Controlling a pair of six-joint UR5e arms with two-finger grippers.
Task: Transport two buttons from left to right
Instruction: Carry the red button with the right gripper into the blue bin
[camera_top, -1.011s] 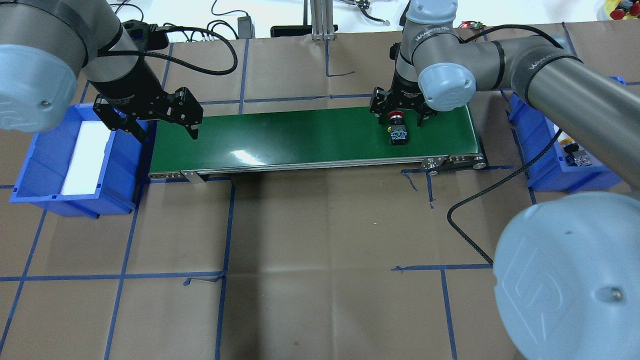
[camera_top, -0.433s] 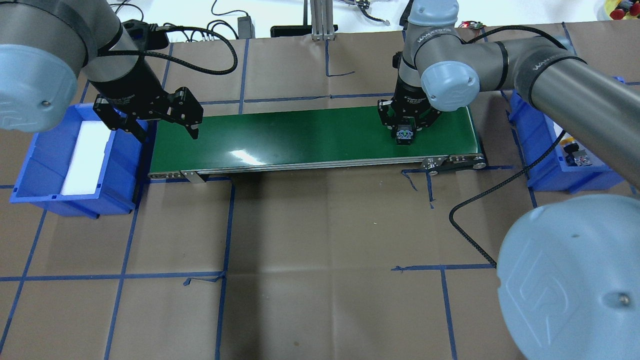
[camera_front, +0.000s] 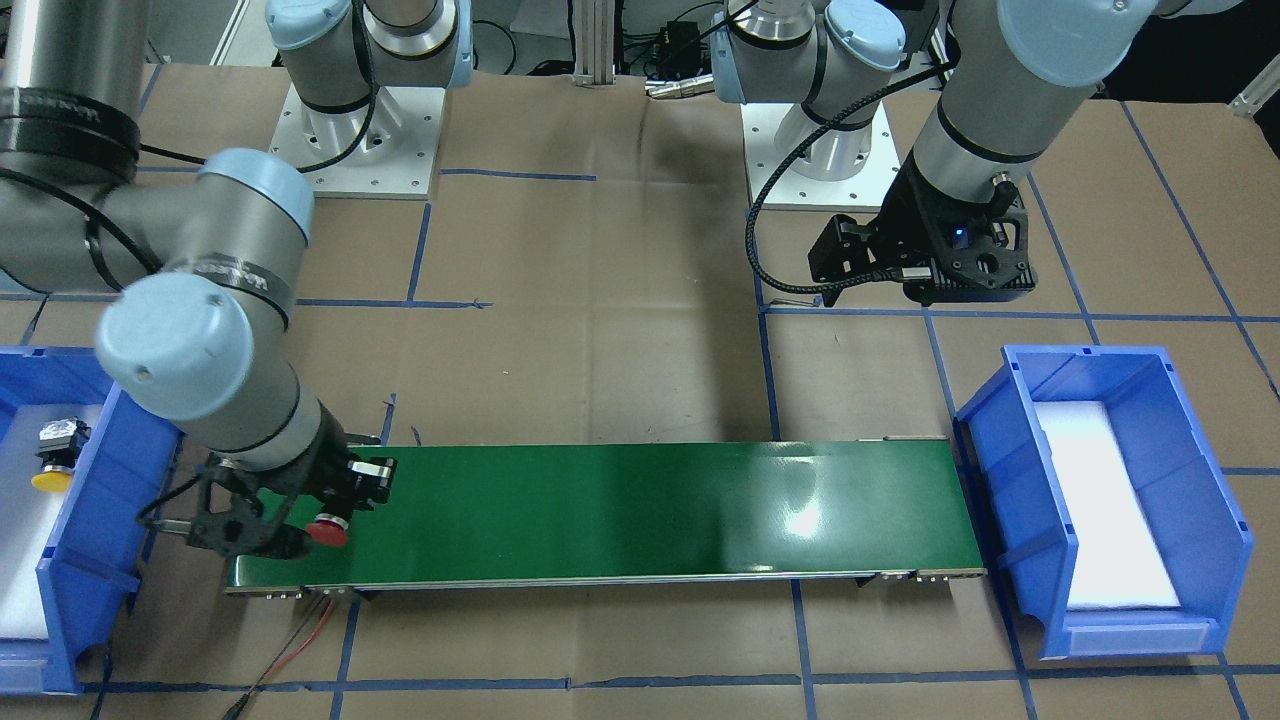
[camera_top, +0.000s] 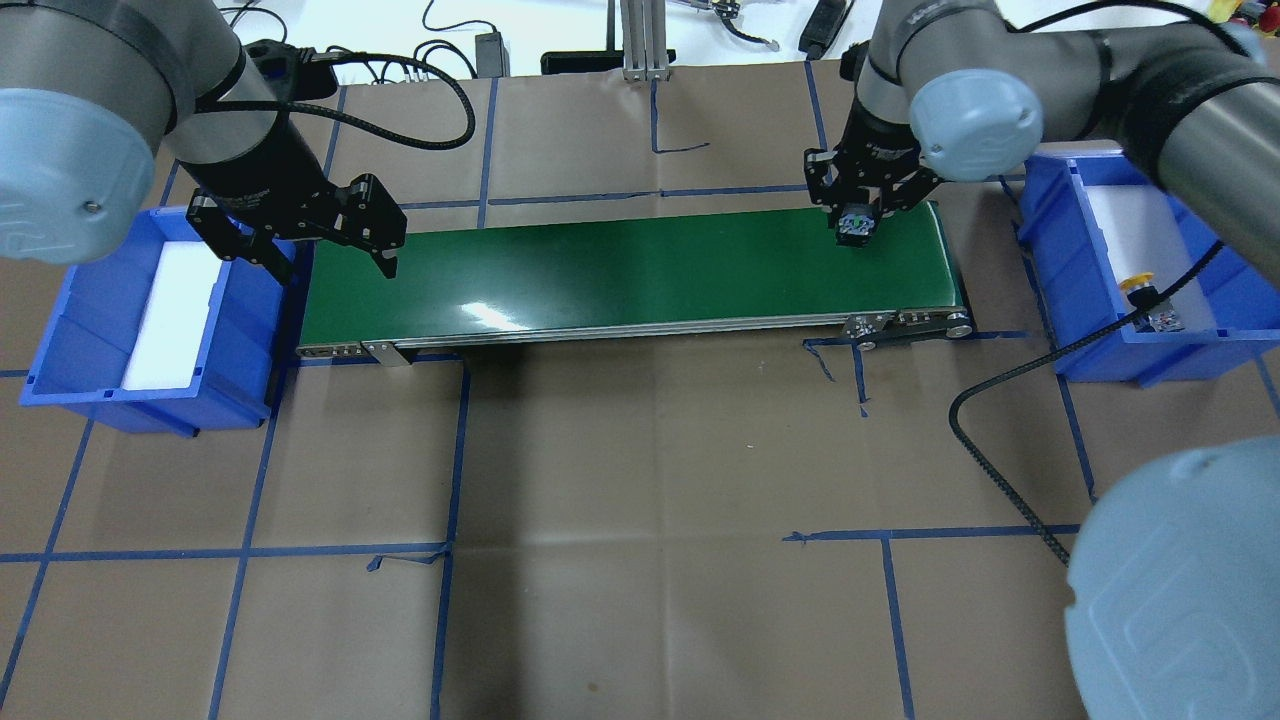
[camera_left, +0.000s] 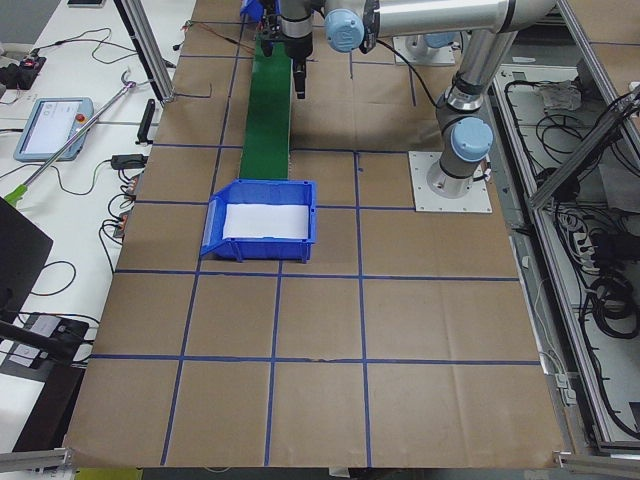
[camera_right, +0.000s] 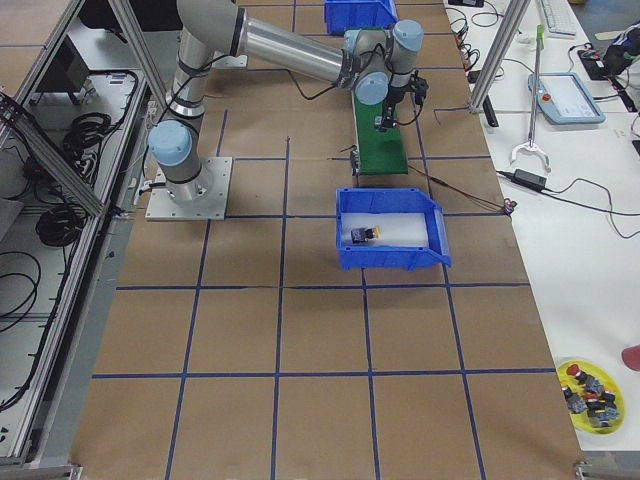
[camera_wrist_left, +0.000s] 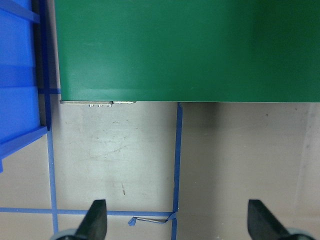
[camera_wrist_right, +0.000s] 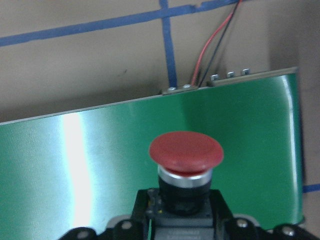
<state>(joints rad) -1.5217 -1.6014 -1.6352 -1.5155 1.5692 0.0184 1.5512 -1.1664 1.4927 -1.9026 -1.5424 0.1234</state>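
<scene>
My right gripper (camera_top: 857, 214) is shut on the red button (camera_top: 852, 228) and holds it above the right end of the green conveyor belt (camera_top: 620, 270). The right wrist view shows its red mushroom cap (camera_wrist_right: 186, 150) pointing away over the belt (camera_wrist_right: 75, 165). In the front view the cap (camera_front: 326, 531) shows beside the gripper (camera_front: 290, 520). The yellow button (camera_top: 1141, 284) lies in the right blue bin (camera_top: 1060, 262); it also shows in the front view (camera_front: 50, 478). My left gripper (camera_top: 328, 258) is open and empty at the belt's left end, its fingertips (camera_wrist_left: 96, 220) spread over the paper.
The left blue bin (camera_top: 60, 330) holds only a white foam pad. A black cable (camera_top: 1010, 500) loops over the table near the right arm. Red and black wires (camera_wrist_right: 210, 50) run from the belt's end. Blue tape lines cross the brown paper.
My right gripper came down over the red button on the belt, shut on it, then lifted it and carried it back and to the right. The left arm has not moved.
</scene>
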